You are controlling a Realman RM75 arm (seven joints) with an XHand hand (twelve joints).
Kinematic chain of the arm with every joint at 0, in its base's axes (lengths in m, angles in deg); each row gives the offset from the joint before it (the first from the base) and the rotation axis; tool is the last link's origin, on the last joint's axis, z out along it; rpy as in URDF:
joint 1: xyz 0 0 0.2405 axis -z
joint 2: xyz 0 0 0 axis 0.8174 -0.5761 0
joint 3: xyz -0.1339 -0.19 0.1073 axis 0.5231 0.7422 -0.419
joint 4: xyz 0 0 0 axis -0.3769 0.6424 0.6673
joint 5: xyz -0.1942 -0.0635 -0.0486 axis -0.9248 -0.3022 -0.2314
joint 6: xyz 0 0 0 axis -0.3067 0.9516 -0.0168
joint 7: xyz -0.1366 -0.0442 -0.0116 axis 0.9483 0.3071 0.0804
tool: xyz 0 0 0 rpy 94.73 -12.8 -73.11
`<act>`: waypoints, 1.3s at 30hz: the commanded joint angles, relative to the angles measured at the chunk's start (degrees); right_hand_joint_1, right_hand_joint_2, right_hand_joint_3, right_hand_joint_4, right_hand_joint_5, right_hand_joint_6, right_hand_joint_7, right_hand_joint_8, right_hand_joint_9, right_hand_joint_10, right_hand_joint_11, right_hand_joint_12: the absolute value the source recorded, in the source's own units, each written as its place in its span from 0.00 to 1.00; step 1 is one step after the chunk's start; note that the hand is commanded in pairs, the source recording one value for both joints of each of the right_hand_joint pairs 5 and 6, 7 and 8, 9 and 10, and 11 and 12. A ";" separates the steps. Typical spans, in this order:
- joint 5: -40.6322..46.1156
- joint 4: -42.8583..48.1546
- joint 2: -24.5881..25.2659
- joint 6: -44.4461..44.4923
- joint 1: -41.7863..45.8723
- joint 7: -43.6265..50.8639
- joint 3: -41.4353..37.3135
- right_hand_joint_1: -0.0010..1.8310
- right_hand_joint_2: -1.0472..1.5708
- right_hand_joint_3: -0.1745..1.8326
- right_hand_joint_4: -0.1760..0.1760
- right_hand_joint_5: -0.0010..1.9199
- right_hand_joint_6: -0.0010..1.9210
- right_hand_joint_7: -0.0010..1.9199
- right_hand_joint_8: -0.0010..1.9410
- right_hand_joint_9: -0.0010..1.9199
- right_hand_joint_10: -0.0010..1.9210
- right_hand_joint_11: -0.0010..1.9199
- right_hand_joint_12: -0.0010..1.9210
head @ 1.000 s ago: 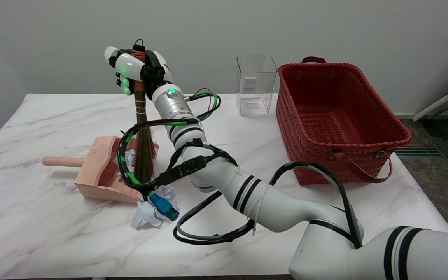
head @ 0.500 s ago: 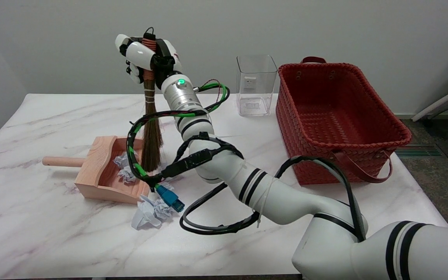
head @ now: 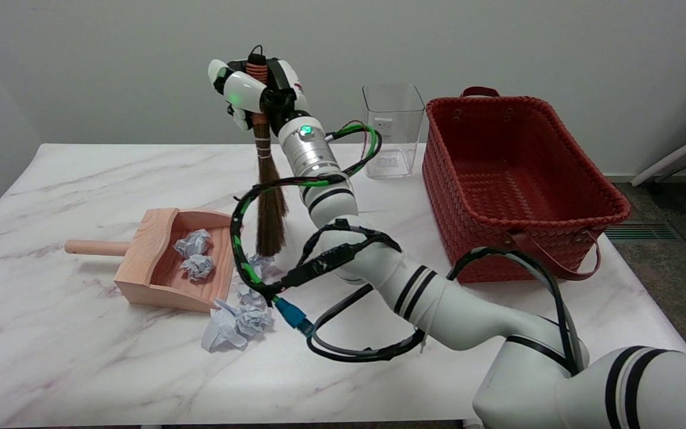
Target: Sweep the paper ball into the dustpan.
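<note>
Right hand (head: 253, 89), fingers clamped on the hand broom (head: 270, 196), should drop bristles right of the loose paper balls (head: 239, 319) at the wooden dustpan (head: 164, 262) lip, then drag left.

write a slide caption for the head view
Right hand holds broom upright beside dustpan.

A white marble-patterned table (head: 69, 357) carries a wooden dustpan (head: 158, 268) at the left, crumpled paper balls (head: 237, 322) just beside its mouth, a clear plastic container (head: 392, 131) at the far edge, and a red woven basket (head: 515, 185) at the right.
</note>
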 commanded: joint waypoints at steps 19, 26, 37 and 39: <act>9.03 20.19 -3.62 2.73 12.39 27.86 1.55 0.50 0.98 0.70 0.50 1.00 1.00 1.00 0.99 1.00 1.00 0.94 0.94; 8.42 20.94 -1.07 2.88 15.33 28.97 2.50 0.50 0.98 0.72 0.50 1.00 1.00 1.00 0.99 1.00 1.00 0.94 0.94; 0.04 14.53 3.00 1.15 14.74 28.43 3.95 0.52 0.96 0.75 0.50 1.00 1.00 1.00 0.99 1.00 1.00 0.95 0.95; -0.52 12.05 4.43 1.31 13.81 28.42 3.80 0.52 0.96 0.76 0.50 1.00 1.00 1.00 0.99 1.00 1.00 0.95 0.95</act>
